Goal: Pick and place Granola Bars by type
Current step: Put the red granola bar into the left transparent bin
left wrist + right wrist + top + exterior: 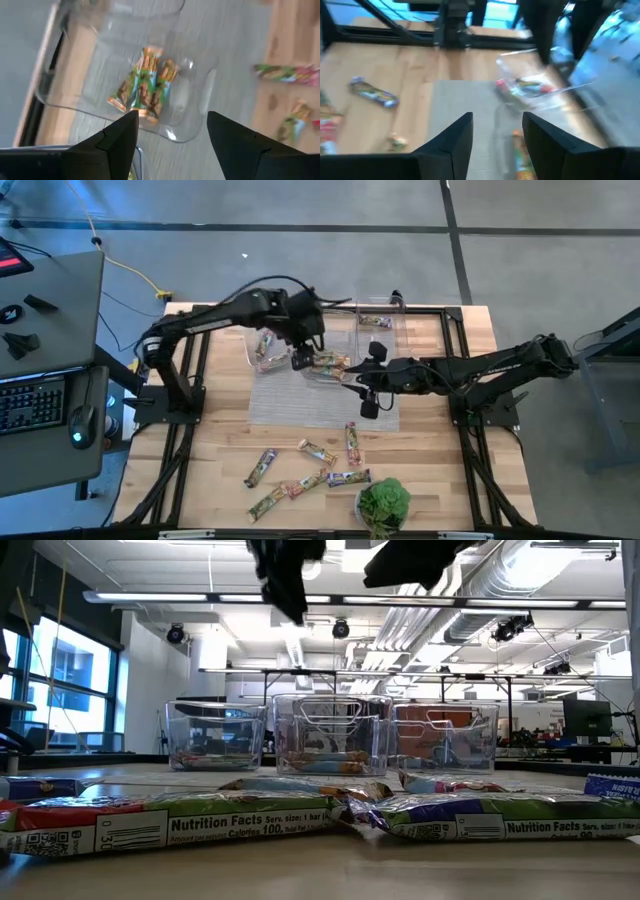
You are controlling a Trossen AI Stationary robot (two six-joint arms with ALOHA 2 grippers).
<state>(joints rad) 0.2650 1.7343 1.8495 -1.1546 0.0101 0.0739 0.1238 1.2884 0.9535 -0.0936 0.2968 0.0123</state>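
Three clear bins stand in a row at the far middle of the table: the left bin [262, 345], the middle bin [330, 366] and the right bin [378, 328]. My left gripper [300, 358] [172, 132] hangs open above the left and middle bins, over green-gold granola bars [145, 85] lying in a bin. My right gripper [367, 398] [497, 131] is open above the grey mat [320, 402]; a green-gold wrapper [520, 152] shows below, between its fingers. Several loose bars [318, 452] lie flat on the near wood.
A potted plant [382, 505] stands at the near edge, right of the loose bars. A bin with red-pink bars [525, 87] shows ahead of my right gripper. In the low view, bars [230, 815] lie close to the camera, with the bins [330, 735] behind.
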